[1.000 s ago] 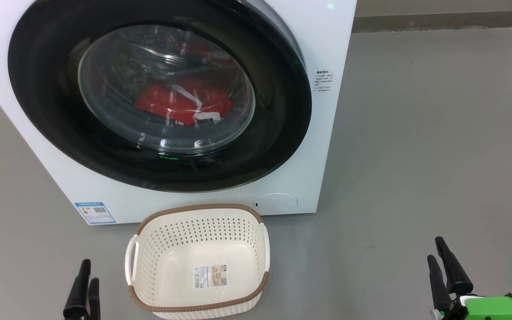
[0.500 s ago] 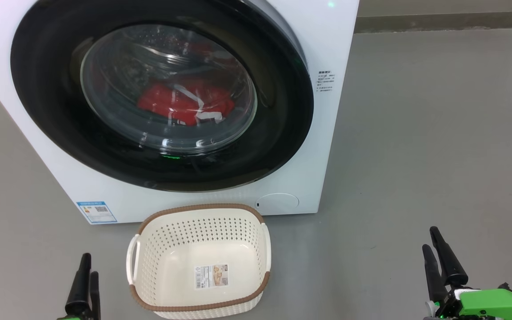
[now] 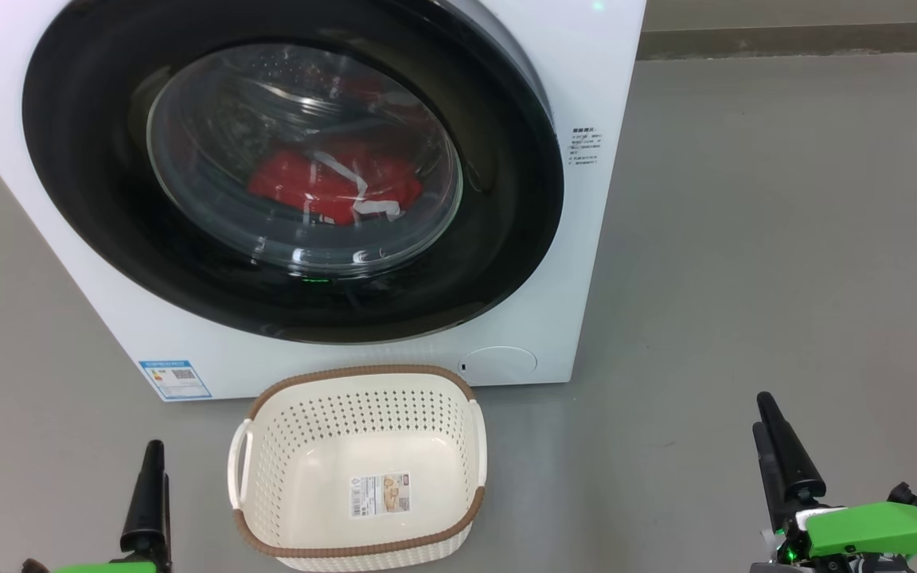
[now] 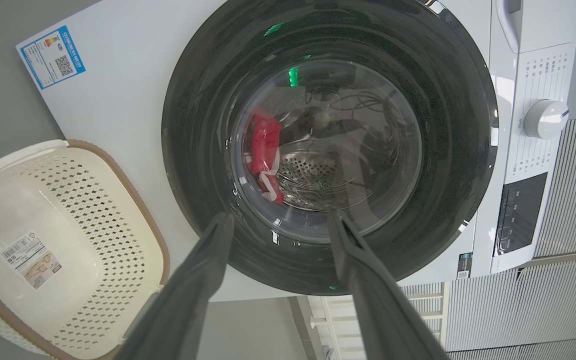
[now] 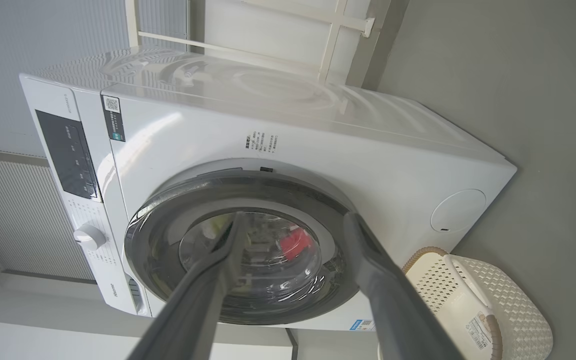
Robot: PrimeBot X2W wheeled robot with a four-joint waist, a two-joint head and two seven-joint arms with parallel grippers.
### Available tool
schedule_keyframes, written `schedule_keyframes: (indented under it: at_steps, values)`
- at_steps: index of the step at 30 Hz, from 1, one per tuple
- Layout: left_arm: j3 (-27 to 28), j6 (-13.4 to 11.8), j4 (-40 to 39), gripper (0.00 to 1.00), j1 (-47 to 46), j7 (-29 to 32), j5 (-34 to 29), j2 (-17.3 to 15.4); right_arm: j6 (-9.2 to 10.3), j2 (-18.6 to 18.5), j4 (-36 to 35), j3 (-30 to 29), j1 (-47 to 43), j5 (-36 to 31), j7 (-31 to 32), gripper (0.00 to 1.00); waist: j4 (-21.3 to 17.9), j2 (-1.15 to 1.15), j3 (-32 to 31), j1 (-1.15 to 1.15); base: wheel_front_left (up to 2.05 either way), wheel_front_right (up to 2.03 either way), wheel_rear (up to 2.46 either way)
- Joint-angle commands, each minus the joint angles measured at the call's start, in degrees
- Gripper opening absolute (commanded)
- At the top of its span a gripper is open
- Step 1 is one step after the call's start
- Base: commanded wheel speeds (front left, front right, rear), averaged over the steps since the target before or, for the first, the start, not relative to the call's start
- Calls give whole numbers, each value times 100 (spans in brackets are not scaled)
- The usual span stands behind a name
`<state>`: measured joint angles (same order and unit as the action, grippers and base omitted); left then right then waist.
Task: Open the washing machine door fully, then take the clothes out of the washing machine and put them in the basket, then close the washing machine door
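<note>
Right gripper [image 3: 761, 412] sits a bit higher than a second ago, same for the left gripper [image 3: 154, 454], one on each side of the basket [image 3: 357, 551]. Both jaws are spread wide with nothing between them. The washing machine door [image 3: 291, 306] is slightly ajar, red clothes [image 3: 331, 187] lying in the drum behind its glass. The basket is on the floor right in front of the washing machine [image 3: 586, 263].

The door [image 3: 92, 239] was glossy black around a clear, smooth glass bowl [image 3: 395, 103]. I saw the washer [image 3: 603, 79] in shiny white, its drum [image 4: 313, 175] of perforated metal, the clothes [image 3: 291, 179] thin red cloth. The basket [image 3: 299, 430] was cream perforated plastic with a brown woven-look rim [image 3: 355, 372] and a paper sticker [image 3: 379, 493]. My left gripper [image 4: 279, 215] had matt dark fingers [image 4: 193, 290]. The floor [image 3: 745, 239] was matt grey.
</note>
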<state>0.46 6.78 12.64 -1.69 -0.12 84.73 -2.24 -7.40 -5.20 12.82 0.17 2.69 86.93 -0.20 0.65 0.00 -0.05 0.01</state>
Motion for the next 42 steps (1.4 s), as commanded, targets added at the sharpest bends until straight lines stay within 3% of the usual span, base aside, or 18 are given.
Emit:
schedule_keyframes:
  at_steps: [1, 29, 42]
  values:
    - [51, 24, -203, 100, -194, -66, -165, -142, -3, -91, -186, 118, 309, -140, -72, 100, 1, 0, 0, -1, 0, 0, 0]
    - [-76, 39, -414, 100, -189, -525, -2505, -194, -5, -258, -292, 687, 512, -2204, -527, 100, 56, 0, -36, -1, 0, 0, 0]
    - [-134, 46, -416, 100, -178, -762, -3967, -230, -6, -332, -105, 908, 613, -3753, -762, 100, 92, 0, -59, -1, 0, 0, 0]
